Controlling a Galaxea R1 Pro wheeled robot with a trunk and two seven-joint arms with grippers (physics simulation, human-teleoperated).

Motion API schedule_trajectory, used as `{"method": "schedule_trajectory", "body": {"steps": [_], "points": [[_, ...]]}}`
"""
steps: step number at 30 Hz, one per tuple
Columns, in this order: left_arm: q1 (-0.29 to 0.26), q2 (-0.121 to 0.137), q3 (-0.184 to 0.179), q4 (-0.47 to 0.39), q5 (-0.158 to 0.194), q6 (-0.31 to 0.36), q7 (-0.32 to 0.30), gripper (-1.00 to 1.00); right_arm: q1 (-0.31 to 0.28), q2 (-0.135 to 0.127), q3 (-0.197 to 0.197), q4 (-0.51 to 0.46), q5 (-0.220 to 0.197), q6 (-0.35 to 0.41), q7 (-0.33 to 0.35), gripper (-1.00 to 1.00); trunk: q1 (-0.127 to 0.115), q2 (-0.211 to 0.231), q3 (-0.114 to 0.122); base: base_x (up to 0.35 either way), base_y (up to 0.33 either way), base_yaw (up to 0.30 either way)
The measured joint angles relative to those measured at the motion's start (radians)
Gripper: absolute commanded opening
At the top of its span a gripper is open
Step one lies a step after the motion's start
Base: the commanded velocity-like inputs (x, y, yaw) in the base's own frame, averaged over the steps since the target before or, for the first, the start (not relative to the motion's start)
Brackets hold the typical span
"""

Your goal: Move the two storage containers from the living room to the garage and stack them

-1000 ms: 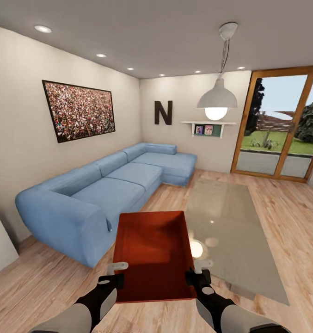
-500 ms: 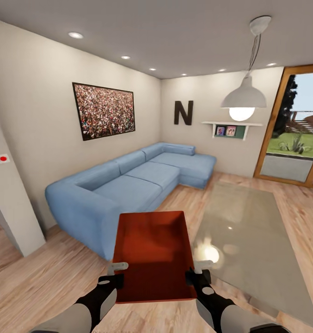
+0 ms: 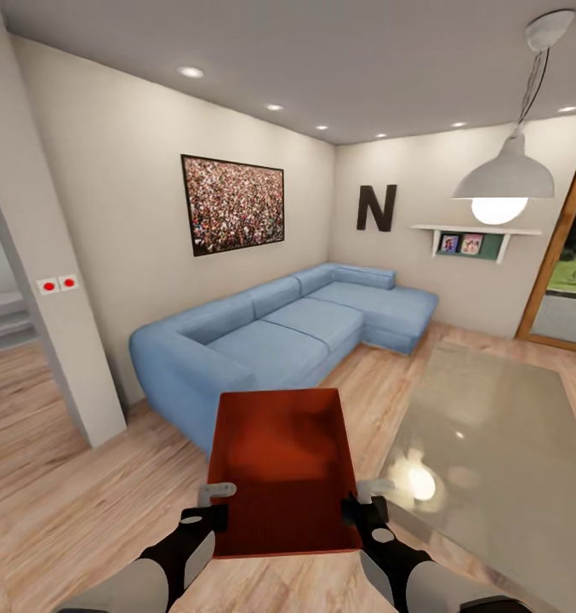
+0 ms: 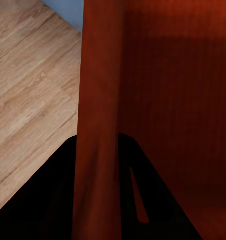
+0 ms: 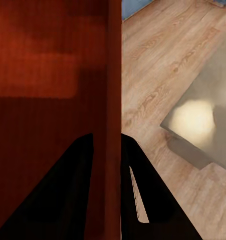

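Observation:
One storage container [image 3: 283, 464], an orange-red open-top bin, is held in front of me above the pale wood-plank floor of the living room. My left gripper [image 3: 213, 509] is shut on its left wall near the close corner, and my right gripper [image 3: 356, 507] is shut on its right wall. In the left wrist view the black fingers [image 4: 52, 200] straddle the container wall [image 4: 98, 110]. The right wrist view shows the same clamp, with fingers [image 5: 148, 190] on either side of the container wall [image 5: 113, 90]. The bin's inside looks bare.
A blue corner sofa [image 3: 270, 336] stands ahead along the left wall. A glossy low table [image 3: 492, 426] lies to the right. A white wall corner [image 3: 62, 340] with red switches juts out at left, with an opening beyond it. A pendant lamp [image 3: 502, 180] hangs at right.
The camera has swung left: sofa, table and lamp slid right in the picture and the wall corner came into view. The container and both grippers keep the same place before me.

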Motion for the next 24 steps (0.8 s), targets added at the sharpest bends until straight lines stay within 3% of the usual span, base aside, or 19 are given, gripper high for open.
{"method": "schedule_trajectory", "body": {"steps": [24], "points": [[0.000, 0.000, 0.001, 0.001, 0.000, 0.000, 0.000, -1.00, 0.000, 0.000, 0.001, 0.000, 0.000, 0.000, 0.000, -1.00, 0.000, 0.000, 0.000, 0.000, 0.000, 0.278]]}}
